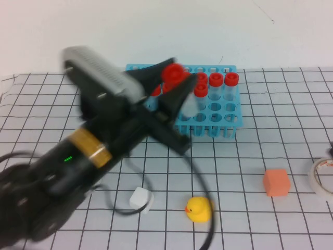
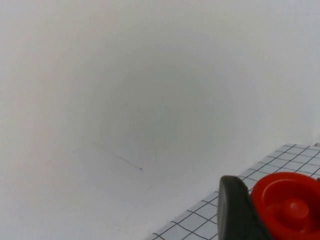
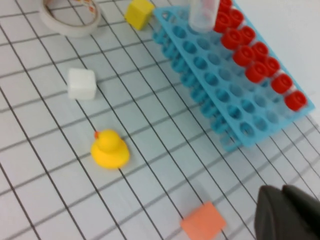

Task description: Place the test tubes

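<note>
We see the left gripper (image 1: 181,72), jaws clamped on a red-capped clear tube (image 1: 171,74), over the blue plastic rack (image 1: 229,123); right gripper (image 3: 287,215), seemingly rightward, jaws together.

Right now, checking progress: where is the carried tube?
High view, centre back: test tube in the left gripper, above the blue rack; right gripper shut, at right edge.

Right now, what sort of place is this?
Likely a lab-style robot test bench: blue tube rack, gridded table, toy duck. Left hand holds a red-capped tube over the rack; right hand, shut, hovers near the orange cube.
</note>
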You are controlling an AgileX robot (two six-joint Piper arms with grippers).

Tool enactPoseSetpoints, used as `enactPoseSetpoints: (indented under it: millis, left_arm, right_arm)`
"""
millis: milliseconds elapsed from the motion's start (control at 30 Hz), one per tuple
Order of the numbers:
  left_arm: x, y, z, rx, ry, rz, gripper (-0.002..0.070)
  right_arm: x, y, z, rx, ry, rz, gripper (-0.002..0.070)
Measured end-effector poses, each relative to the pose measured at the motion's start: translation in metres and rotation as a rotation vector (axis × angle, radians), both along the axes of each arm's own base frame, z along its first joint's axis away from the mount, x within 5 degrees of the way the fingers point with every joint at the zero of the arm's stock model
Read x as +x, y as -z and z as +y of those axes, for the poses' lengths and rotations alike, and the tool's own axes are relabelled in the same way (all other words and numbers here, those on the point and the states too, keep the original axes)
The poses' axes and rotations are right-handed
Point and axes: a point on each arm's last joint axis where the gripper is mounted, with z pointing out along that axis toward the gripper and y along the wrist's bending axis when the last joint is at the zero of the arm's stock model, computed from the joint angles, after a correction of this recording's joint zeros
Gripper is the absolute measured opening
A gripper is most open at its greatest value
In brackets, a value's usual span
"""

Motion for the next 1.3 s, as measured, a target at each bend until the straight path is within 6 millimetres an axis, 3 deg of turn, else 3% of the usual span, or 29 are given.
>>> enactPoseSetpoints:
  millis: [167, 367, 567, 733, 1033, 1300]
  left_arm:
    - [0.035, 0.002, -0.029, 0.016, 0.037, -0.004, 0.0262]
    - [0.071, 0.017, -0.057, 0.043, 0.077, 0.011, 0.0261]
    - [0.106, 0.033, -0.066, 0.079, 0.101, -0.012, 0.0261]
    - [0.129, 0.050, -0.065, -0.001, 0.118, 0.034, 0.0261]
    - [0.147, 0.068, -0.071, -0.040, 0.140, 0.086, 0.0261]
    - [0.154, 0.077, -0.068, 0.034, 0.089, 0.153, 0.0260]
  right_arm:
    - [-0.011, 0.001, -0.023, -0.020, 0.043, 0.027, -0.0001]
    - [-0.020, 0.031, -0.038, -0.068, 0.055, 0.075, -0.0001]
    - [-0.024, 0.053, -0.043, -0.091, 0.075, 0.125, -0.0001]
    - [-0.024, 0.057, -0.043, -0.093, 0.077, 0.140, -0.0001]
    - [-0.025, 0.057, -0.043, -0.082, 0.083, 0.151, -0.0001]
    - [-0.025, 0.058, -0.044, -0.079, 0.095, 0.163, -0.0001]
